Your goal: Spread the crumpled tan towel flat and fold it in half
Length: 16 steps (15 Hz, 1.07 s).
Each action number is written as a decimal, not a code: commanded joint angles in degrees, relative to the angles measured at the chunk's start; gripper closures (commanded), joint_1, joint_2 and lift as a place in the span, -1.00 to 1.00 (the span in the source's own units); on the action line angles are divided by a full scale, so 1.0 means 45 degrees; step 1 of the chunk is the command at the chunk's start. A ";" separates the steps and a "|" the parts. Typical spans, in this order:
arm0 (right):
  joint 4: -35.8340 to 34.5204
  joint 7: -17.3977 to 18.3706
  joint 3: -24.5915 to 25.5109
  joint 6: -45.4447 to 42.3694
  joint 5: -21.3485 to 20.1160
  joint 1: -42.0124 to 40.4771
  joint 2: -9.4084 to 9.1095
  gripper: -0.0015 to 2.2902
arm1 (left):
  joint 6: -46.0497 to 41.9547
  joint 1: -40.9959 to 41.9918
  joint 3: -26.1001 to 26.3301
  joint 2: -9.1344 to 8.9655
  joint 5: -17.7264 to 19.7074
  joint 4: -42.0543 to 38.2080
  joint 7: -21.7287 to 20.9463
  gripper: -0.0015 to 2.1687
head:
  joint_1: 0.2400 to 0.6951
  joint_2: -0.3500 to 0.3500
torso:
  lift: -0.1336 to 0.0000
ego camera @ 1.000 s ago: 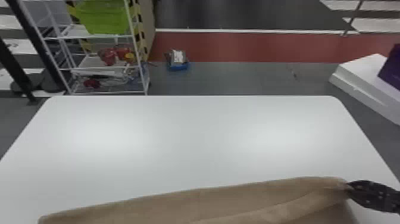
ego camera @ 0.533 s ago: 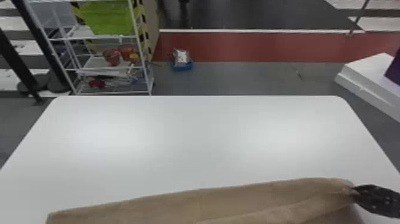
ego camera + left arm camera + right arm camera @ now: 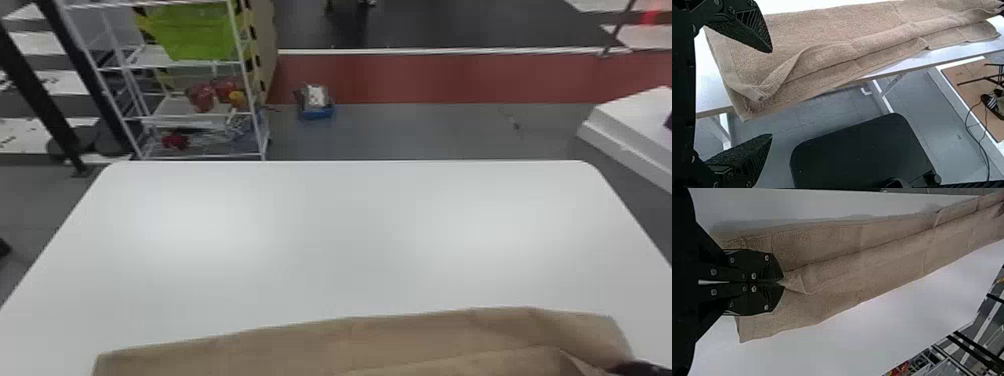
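Towel (image 3: 410,340), one pinch between the right gripper (image 3: 634,369) fingertips

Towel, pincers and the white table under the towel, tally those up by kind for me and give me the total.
Towel: 1
Pincers: 2 (left pincer, right pincer)
White table: 1
Total: 4
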State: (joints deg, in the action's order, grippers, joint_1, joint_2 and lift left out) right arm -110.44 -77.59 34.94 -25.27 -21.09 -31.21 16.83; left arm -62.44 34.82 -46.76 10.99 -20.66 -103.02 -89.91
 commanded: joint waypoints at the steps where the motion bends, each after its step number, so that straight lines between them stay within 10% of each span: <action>1: 0.0442 0.0270 0.0145 -0.1189 -0.0176 0.0177 0.0049 0.21 | 0.0000 -0.0004 0.0060 -0.0019 -0.0019 0.0081 -0.0146 -0.86 | 1.00 0.14 | -0.84; 13: 0.2356 0.0485 0.1180 -0.3416 0.0235 0.0411 0.0478 0.19 | 0.0000 -0.0062 0.0177 -0.0176 0.0079 0.0081 -0.0146 -0.86 | 1.00 -0.19 | -0.84; 16: 0.2434 0.0309 0.1766 -0.3064 0.0508 0.0489 0.0595 -0.84 | 0.0039 -0.0238 0.0040 -0.0176 0.0118 0.0061 -0.0146 -0.86 | 1.00 -0.30 | -0.84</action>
State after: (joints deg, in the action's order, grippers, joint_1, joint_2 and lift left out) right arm -99.58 -76.00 41.68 -39.93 -19.36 -29.08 19.39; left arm -62.37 34.09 -46.35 10.19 -20.18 -102.75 -89.91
